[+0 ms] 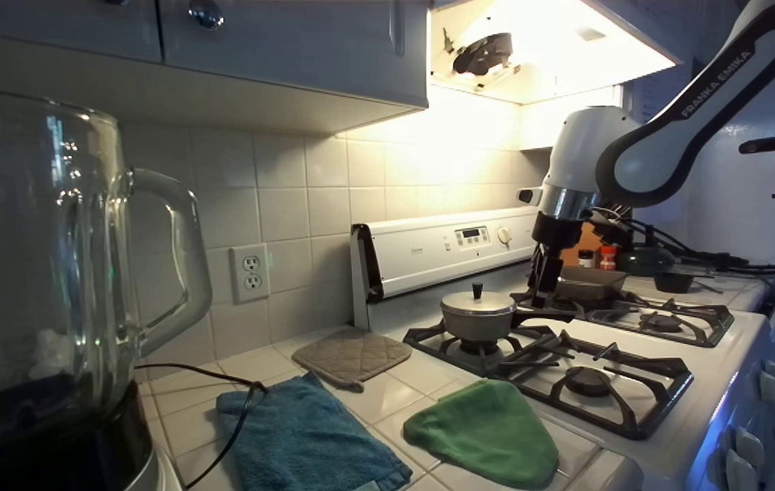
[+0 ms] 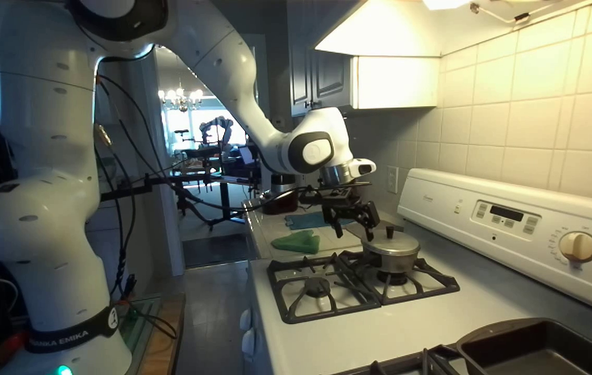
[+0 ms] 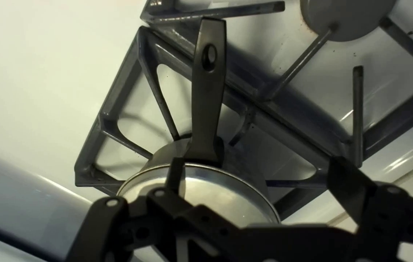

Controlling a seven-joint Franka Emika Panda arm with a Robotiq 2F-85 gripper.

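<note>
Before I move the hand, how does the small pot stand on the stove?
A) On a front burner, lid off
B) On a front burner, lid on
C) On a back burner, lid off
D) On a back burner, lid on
D: both exterior views show the pot over the burner nearer the control panel, with its lid on top.

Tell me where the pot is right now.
In an exterior view, the lidded pot sits over a back burner of the stove, right of the gray potholder and near the open gripper.
</note>
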